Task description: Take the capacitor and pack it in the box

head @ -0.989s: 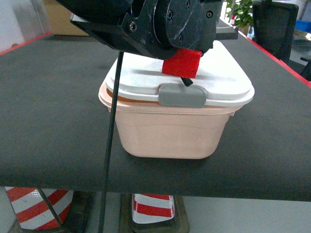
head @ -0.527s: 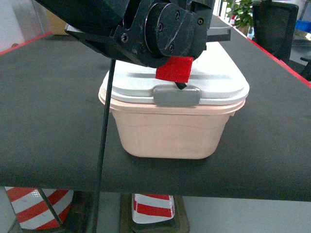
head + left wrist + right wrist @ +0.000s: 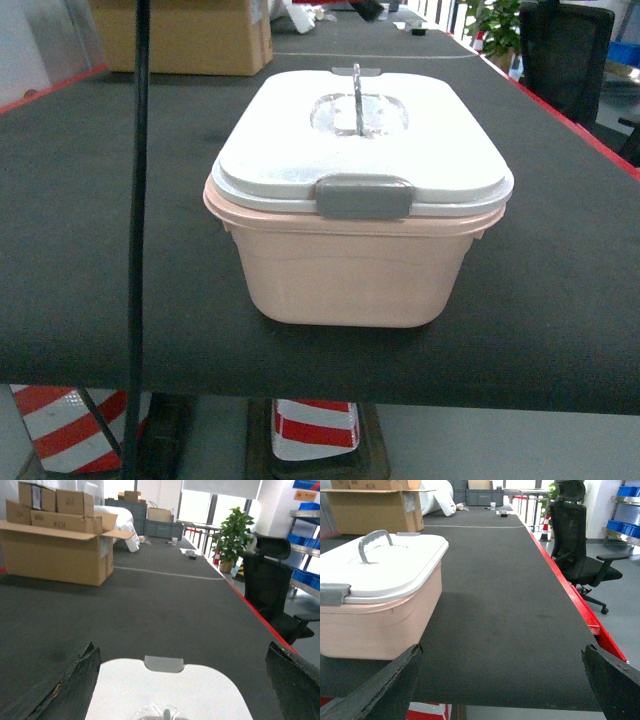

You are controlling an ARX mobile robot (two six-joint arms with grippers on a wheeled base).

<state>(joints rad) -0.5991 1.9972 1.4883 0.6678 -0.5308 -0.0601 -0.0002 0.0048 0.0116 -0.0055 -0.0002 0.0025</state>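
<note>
The box (image 3: 357, 215) was seen on the black table (image 3: 90, 250) with its white lid (image 3: 300, 150) seated; no capacitor could be found in any view, so it was judged already packed inside. Above the box the left gripper (image 3: 182, 680) was spread wide, as was the right gripper (image 3: 502, 680), held to the box's right. Finishing well was judged to need the grey latch (image 3: 364, 197) pressed fully down.
</note>
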